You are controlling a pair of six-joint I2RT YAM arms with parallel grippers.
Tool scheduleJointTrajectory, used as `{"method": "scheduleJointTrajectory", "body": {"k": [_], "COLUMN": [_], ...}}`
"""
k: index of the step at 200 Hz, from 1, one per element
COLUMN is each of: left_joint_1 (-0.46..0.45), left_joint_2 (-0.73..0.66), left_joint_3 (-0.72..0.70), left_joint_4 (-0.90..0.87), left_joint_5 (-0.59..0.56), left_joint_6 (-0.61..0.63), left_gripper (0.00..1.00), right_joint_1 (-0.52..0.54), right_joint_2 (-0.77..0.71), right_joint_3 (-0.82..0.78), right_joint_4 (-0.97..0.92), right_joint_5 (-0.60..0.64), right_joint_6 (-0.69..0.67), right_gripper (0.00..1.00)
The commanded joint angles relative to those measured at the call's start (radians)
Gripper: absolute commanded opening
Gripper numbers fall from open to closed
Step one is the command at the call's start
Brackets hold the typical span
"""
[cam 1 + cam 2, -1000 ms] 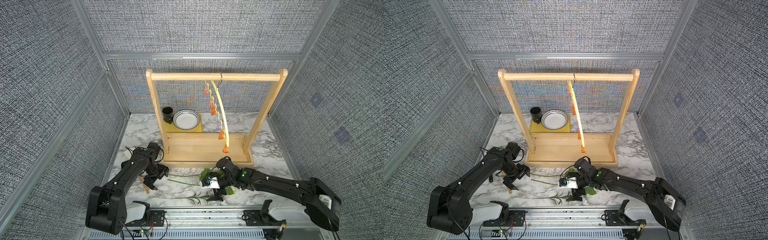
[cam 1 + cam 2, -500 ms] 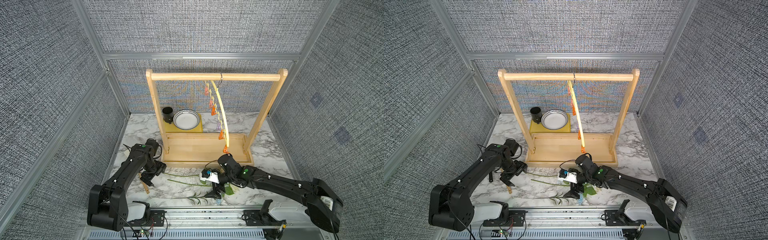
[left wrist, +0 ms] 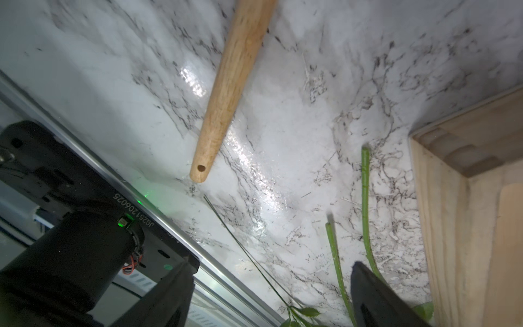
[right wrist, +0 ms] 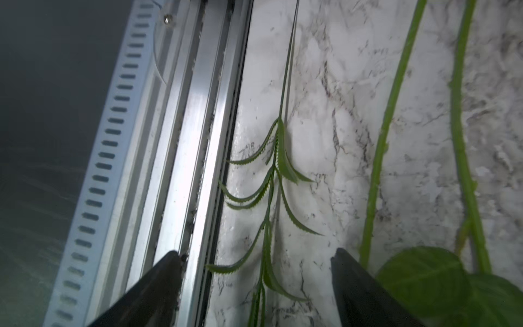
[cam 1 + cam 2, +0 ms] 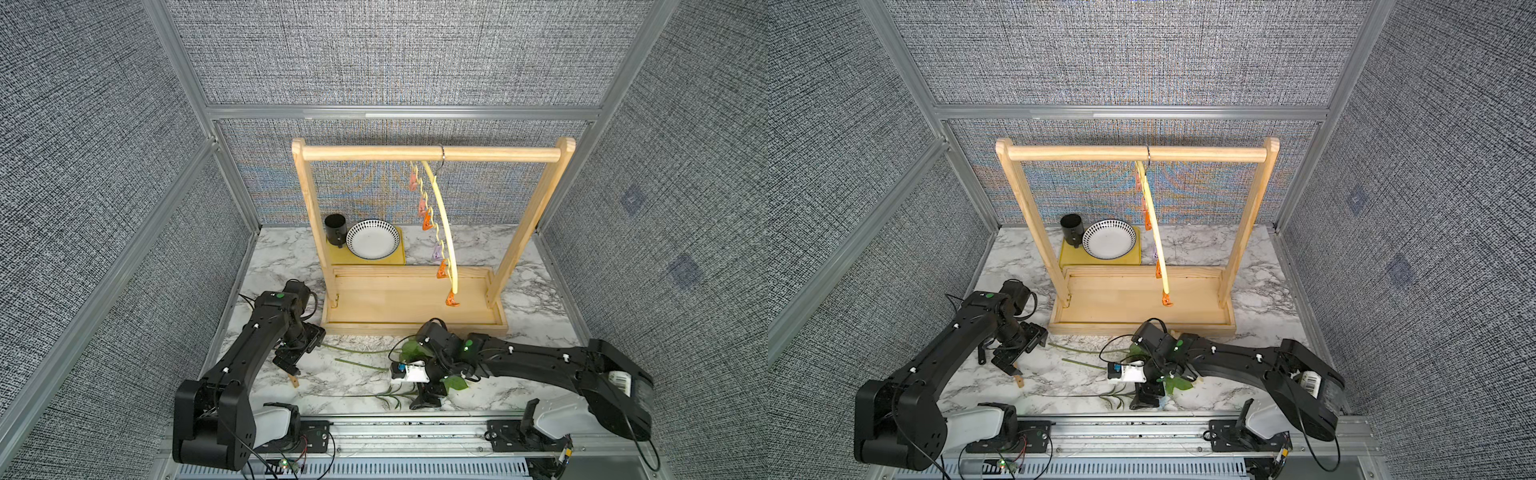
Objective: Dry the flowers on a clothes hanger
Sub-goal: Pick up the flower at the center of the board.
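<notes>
Right jaws spread, straddling thin leafy stem [image 4: 273, 175] at counter [image 5: 282, 249] front edge beside rail [image 4: 198, 113]; left jaws spread, empty; wooden stick [image 3: 229, 85] and rack base [image 3: 467, 226] close by

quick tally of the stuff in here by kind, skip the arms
flower stems: 3
clothes hanger: 1
wooden rack: 1
black cup: 1
plate: 1
yellow mat: 1
wooden stick: 1
total: 9
</notes>
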State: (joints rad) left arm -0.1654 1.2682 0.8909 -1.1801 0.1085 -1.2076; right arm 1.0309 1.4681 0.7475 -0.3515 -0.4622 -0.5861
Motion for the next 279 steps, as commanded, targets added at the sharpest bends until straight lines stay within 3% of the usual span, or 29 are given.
{"method": "scheduleJointTrajectory", "body": {"k": [1, 27, 47, 86, 165, 191, 245, 279], "left_joint_1": [0.010, 0.020, 0.026, 0.038, 0.073, 0.084, 0.099, 0.101], "left_joint_2": [-0.006, -0.008, -0.008, -0.024, -0.076, -0.096, -0.164, -0.248], "left_joint_3": [-0.003, 0.001, 0.003, -0.025, -0.008, 0.037, 0.141, 0.190], "left_joint_4": [-0.013, -0.006, -0.008, -0.010, -0.037, -0.064, -0.119, -0.123], "left_joint_5": [-0.028, -0.021, -0.032, -0.031, -0.082, -0.138, -0.295, -0.404], "left_joint_6": [-0.015, -0.017, -0.011, -0.008, 0.012, 0.033, 0.080, 0.086], "left_gripper": [0.91, 0.91, 0.91, 0.91, 0.92, 0.92, 0.92, 0.92], "right_joint_1": [0.034, 0.044, 0.049, 0.054, 0.056, 0.055, 0.055, 0.055], "right_joint_2": [0.051, 0.088, 0.111, 0.149, 0.145, 0.103, 0.069, 0.063], "right_joint_3": [0.032, 0.046, 0.094, 0.119, 0.116, 0.079, 0.062, 0.061], "right_joint_4": [-0.075, -0.090, -0.107, -0.120, -0.115, -0.070, -0.044, -0.037], "right_joint_5": [0.133, 0.163, 0.171, 0.191, 0.197, 0.213, 0.211, 0.214], "right_joint_6": [-0.080, -0.090, -0.102, -0.103, -0.083, -0.069, -0.055, -0.053], "right_gripper": [0.69, 0.63, 0.49, 0.38, 0.33, 0.32, 0.13, 0.11]}}
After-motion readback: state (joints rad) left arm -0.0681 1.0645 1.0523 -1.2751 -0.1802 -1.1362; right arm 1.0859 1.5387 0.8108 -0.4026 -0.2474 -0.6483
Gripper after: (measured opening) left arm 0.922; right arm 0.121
